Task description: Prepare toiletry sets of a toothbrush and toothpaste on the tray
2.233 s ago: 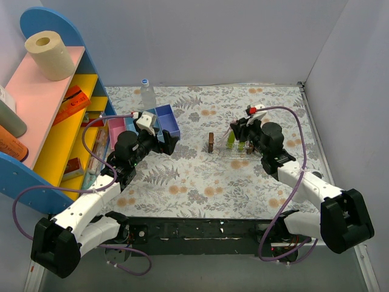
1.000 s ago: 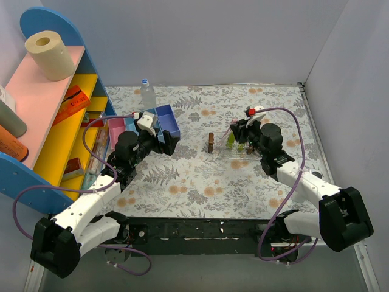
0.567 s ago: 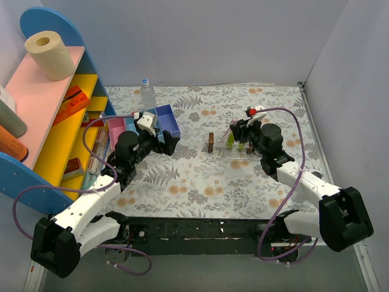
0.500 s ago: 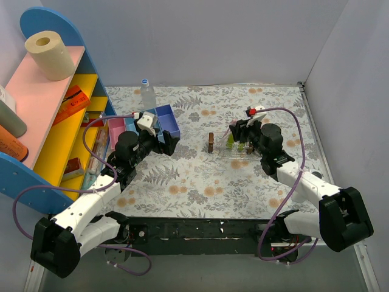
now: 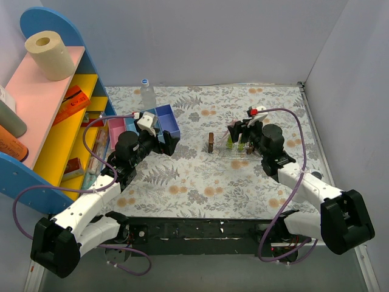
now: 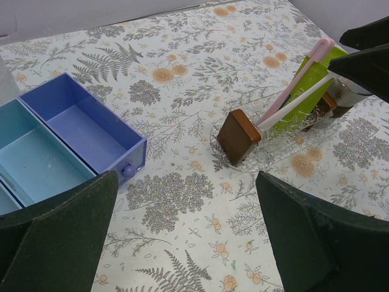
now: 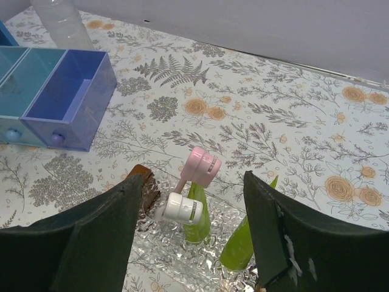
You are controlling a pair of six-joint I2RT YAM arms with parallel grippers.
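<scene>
Only the top view took in both arms. The left gripper [image 5: 169,142] hung by the near corner of the blue box [image 5: 163,120]. It was well apart from the right gripper [image 5: 235,135], which hung over the tray [image 5: 238,159]. That view alone showed the shelf [image 5: 45,115], the roll [image 5: 48,56] on it and the orange packs [image 5: 72,101], whose print was too small to read. There the toothbrush could hardly be made out.

The left wrist view gave its whole length. The toothbrush [image 6: 296,80] and a white stick [image 6: 293,104] leaned side by side. Their low ends met a brown block [image 6: 238,136] at the tray's end, and their high ends rose toward the right gripper's dark fingers [image 6: 364,64]. The left gripper's own jaws stood wide with nothing between them: released.

The right wrist view saw both sticks end-on, pink above white. It also parted the toothpaste [image 7: 202,226] from the second toothpaste [image 7: 236,248]. Both stood in the tray with narrow ends up, just behind the sticks. The right jaws stood wide on either side of the toothbrush and touched nothing: released. Any print on the tubes was too small to tell.
</scene>
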